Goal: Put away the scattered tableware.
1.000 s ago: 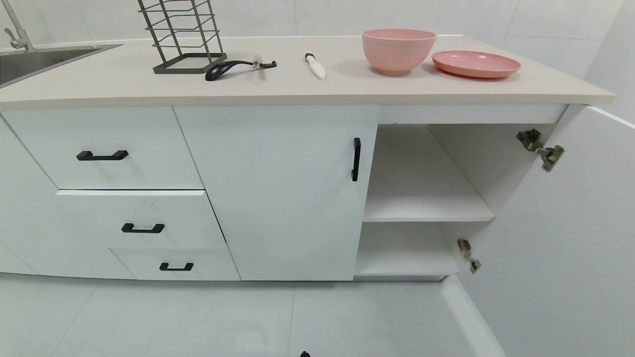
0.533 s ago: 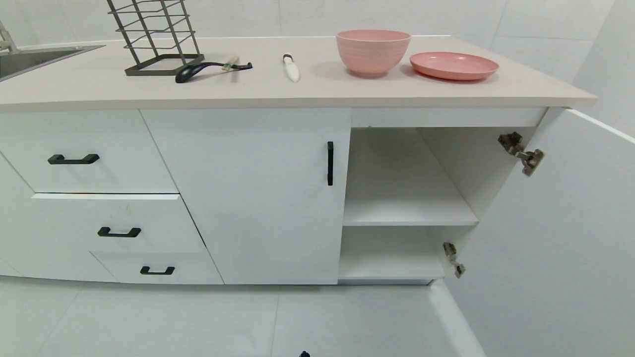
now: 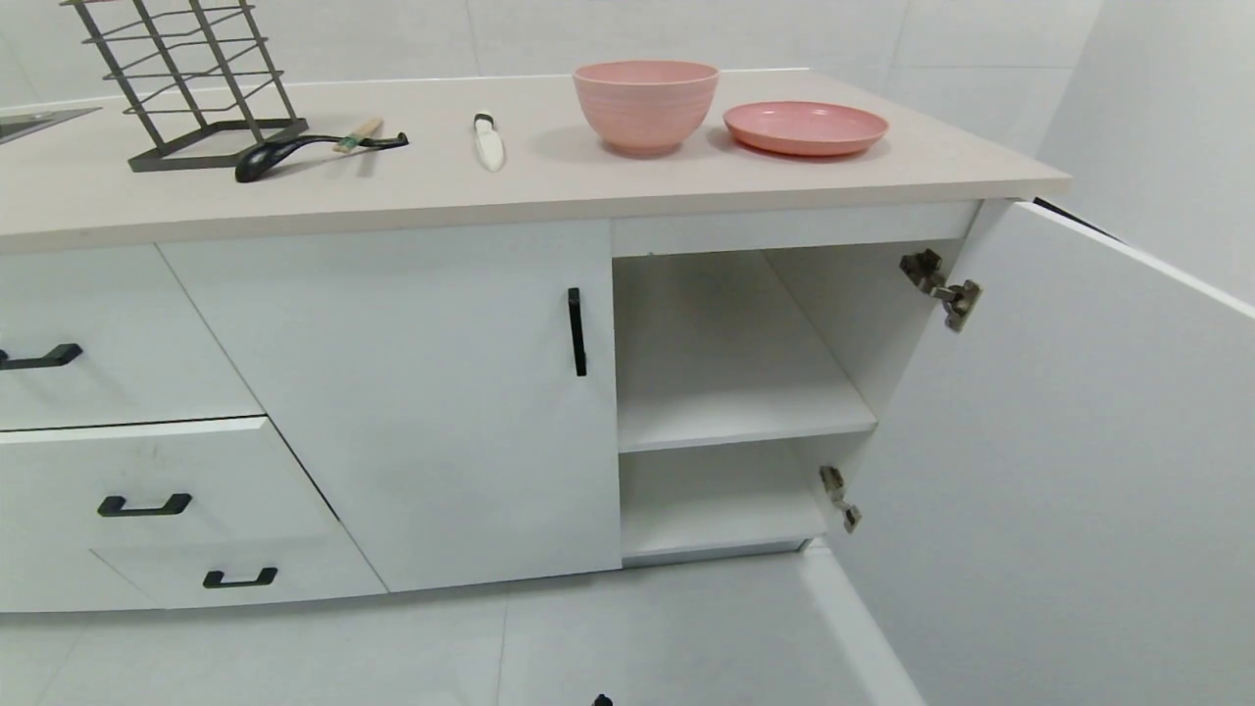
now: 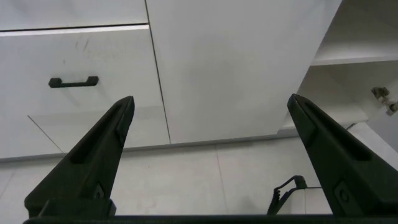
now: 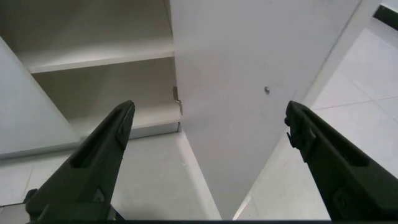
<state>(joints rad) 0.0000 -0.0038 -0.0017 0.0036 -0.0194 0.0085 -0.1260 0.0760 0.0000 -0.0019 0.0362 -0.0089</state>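
Note:
On the countertop (image 3: 549, 191) stand a pink bowl (image 3: 645, 104) and, to its right, a pink plate (image 3: 805, 127). Left of the bowl lies a small white utensil with a dark tip (image 3: 487, 140). Further left a black spoon (image 3: 294, 152) lies across a wooden-handled utensil (image 3: 357, 135). My left gripper (image 4: 211, 106) is open, low over the floor, facing the drawer fronts (image 4: 81, 93) and the shut door. My right gripper (image 5: 208, 112) is open too, low before the open cabinet's lower shelves (image 5: 106, 62) and the edge of its open door (image 5: 249, 74).
A wire rack (image 3: 186, 83) stands at the counter's back left, with a sink corner (image 3: 39, 118) beyond. The right cabinet door (image 3: 1079, 441) swings out wide. Its two shelves (image 3: 735, 422) hold nothing. Drawers with black handles (image 3: 142, 506) are at left.
The head view has swung to the right: counter, cabinet and tableware all sit further left in the picture. Nothing on the counter has moved.

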